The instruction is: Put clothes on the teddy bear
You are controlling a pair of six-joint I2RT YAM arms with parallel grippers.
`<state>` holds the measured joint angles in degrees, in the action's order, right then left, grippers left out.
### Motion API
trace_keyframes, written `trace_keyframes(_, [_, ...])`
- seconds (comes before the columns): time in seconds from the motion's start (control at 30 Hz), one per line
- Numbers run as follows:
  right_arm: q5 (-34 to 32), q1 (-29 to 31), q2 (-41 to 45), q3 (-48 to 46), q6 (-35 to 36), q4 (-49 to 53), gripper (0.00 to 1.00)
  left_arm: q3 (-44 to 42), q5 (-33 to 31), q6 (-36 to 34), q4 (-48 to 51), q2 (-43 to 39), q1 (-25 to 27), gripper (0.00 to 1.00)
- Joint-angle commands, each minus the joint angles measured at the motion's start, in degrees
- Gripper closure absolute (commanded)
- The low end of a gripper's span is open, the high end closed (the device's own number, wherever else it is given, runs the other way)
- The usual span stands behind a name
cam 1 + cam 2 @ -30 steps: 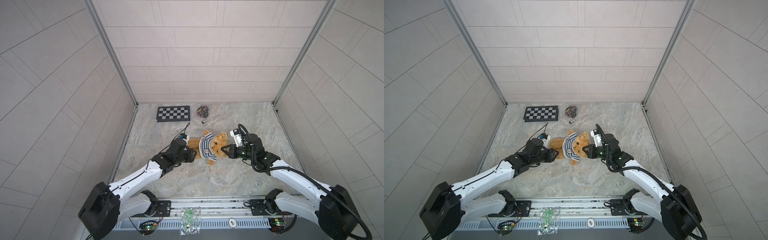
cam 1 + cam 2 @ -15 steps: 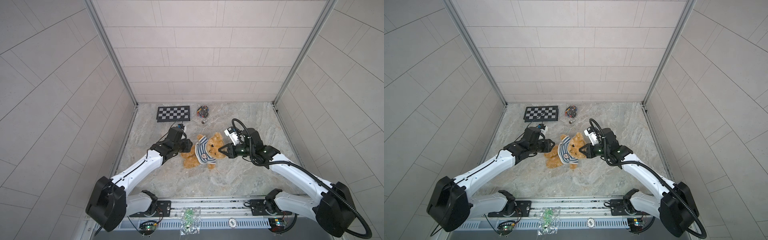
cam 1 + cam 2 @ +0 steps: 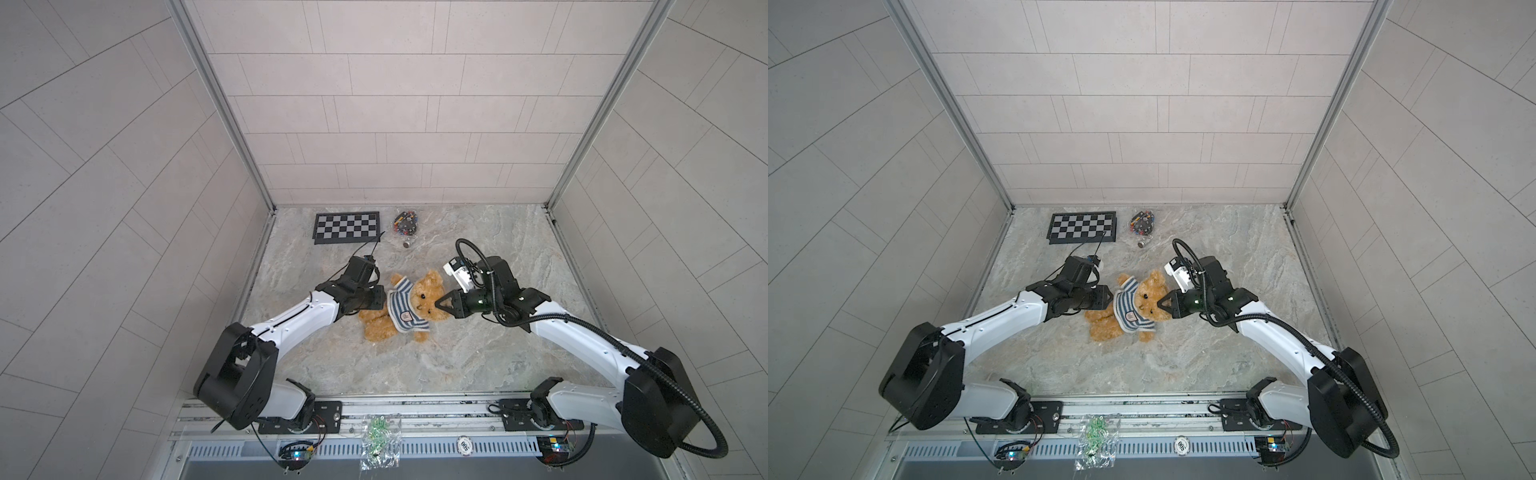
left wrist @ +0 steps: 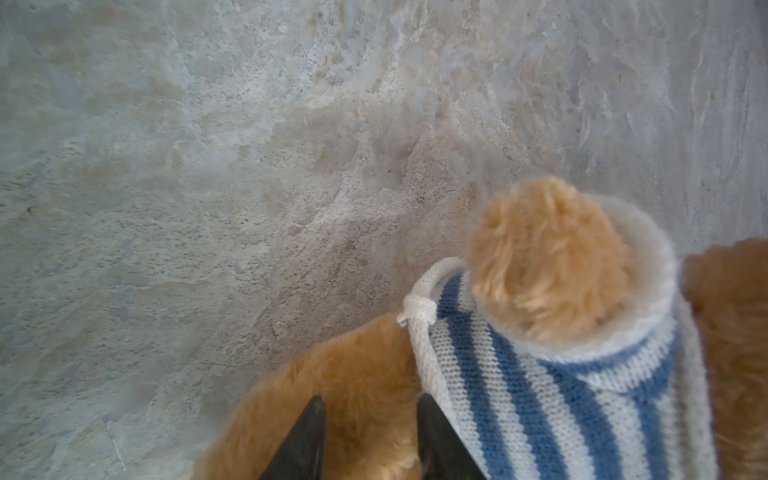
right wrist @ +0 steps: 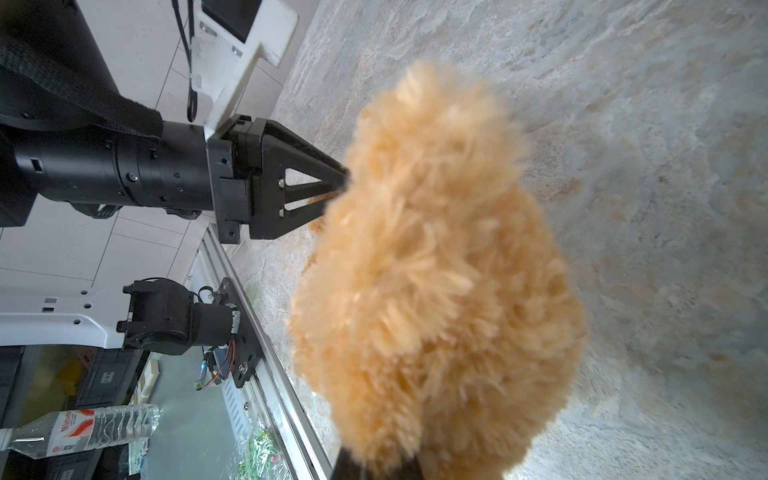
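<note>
The teddy bear (image 3: 424, 297) (image 3: 1148, 297) is fluffy and golden-brown, and it lies mid-table with its legs toward the left. A blue-and-white striped shirt (image 3: 401, 309) (image 3: 1125, 307) (image 4: 540, 395) covers its torso, and one arm pokes out of a sleeve (image 4: 548, 257). My left gripper (image 3: 384, 300) (image 3: 1111, 300) (image 4: 372, 432) is at the bear's lower body by the shirt hem, and its jaws pinch a bulge of fur. My right gripper (image 3: 437, 306) (image 3: 1162, 303) (image 5: 376, 465) is shut on fur at the bear's head (image 5: 436, 270).
A checkerboard (image 3: 347, 226) and a bag of small coloured parts (image 3: 405, 220) lie by the back wall, with a small metal piece (image 3: 409, 244) just in front. Walls close in the left, right and back. A plastic bag (image 3: 378, 436) sits on the front rail.
The bear has turned, its legs swinging toward the front edge. My left wrist has swung toward the back wall. Both grippers have stayed on the bear.
</note>
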<state>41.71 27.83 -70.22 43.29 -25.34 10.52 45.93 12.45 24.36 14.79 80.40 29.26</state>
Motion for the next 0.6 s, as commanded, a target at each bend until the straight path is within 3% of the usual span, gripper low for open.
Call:
trace_keyframes(0.0, [0.4, -0.2, -0.6, 1.2, 1.7, -0.2, 0.97, -0.3, -0.3, -1.5, -0.1, -0.1, -0.1, 0.60])
trace_keyframes(0.57, [-0.7, -1.5, -2.7, 2.5, 4.1, 1.5, 0.87, -1.8, 0.3, -1.8, -0.8, 0.6, -0.1, 0.61])
